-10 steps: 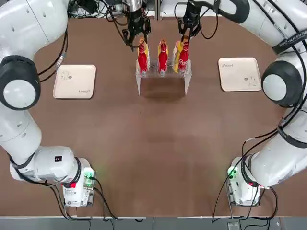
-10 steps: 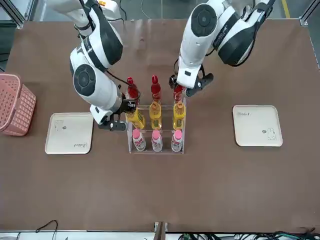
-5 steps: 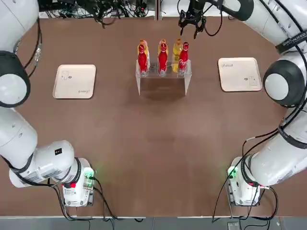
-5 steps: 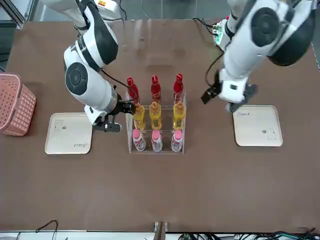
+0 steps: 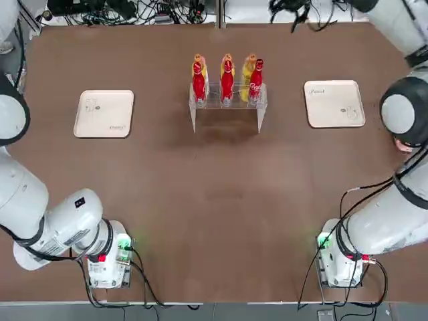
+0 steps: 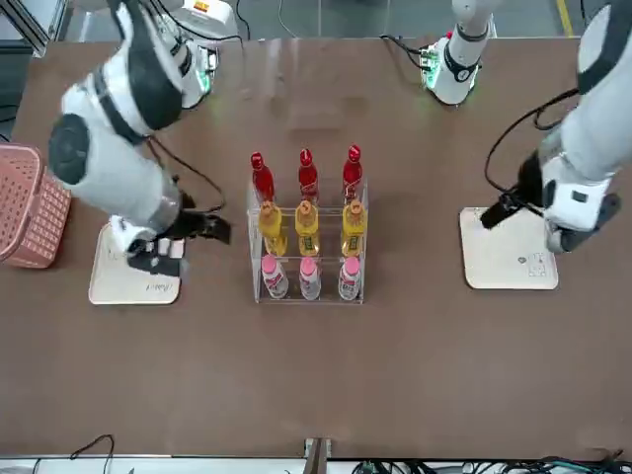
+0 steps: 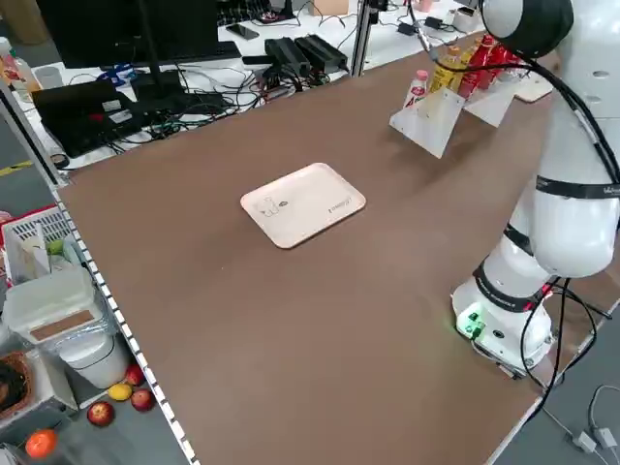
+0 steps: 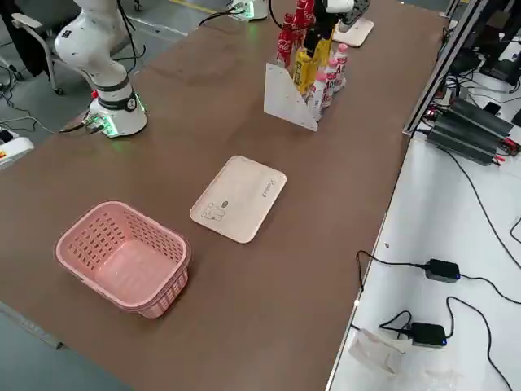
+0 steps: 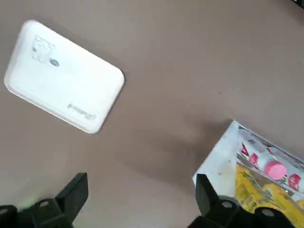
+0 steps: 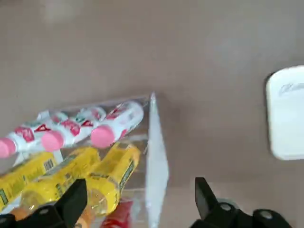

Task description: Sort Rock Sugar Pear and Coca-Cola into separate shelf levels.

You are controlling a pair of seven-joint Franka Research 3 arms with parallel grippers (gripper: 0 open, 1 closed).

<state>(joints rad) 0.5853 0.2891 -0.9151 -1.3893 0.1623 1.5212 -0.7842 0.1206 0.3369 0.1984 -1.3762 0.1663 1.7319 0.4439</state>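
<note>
- Now the clear acrylic rack [image 6: 307,252] stands near the middle of the brown bench [image 6: 316,385], toward the side away from the arms' bases, and every tier of it is full.
- Three Coca-Cola bottles [image 6: 307,175] stand upright in a row on the top level — red caps, side by side.
- Three Rock Sugar Pear bottles [image 6: 307,228] fill the middle level, directly in front of and below the red ones as the front camera sees them.
- Three white bottles with pink caps [image 6: 309,277] occupy the lowest level.
- The left claw [image 9: 142,199] hangs above the bench, apart from the rack; its fingers [image 9: 73,194] are spread wide with nothing between them. In the front view it is over the beige tray on its own side [image 6: 509,247].
- The right claw [image 10: 137,199] is likewise spread wide and empty; its wrist camera looks down on the rack's end wall and the lying-looking rows of yellow and pink-capped bottles. In the front view it sits over the edge of the other beige tray [image 6: 135,265].
- A pink basket [image 6: 30,207] rests on the bench at the robot's right — well apart from the rack.
</note>
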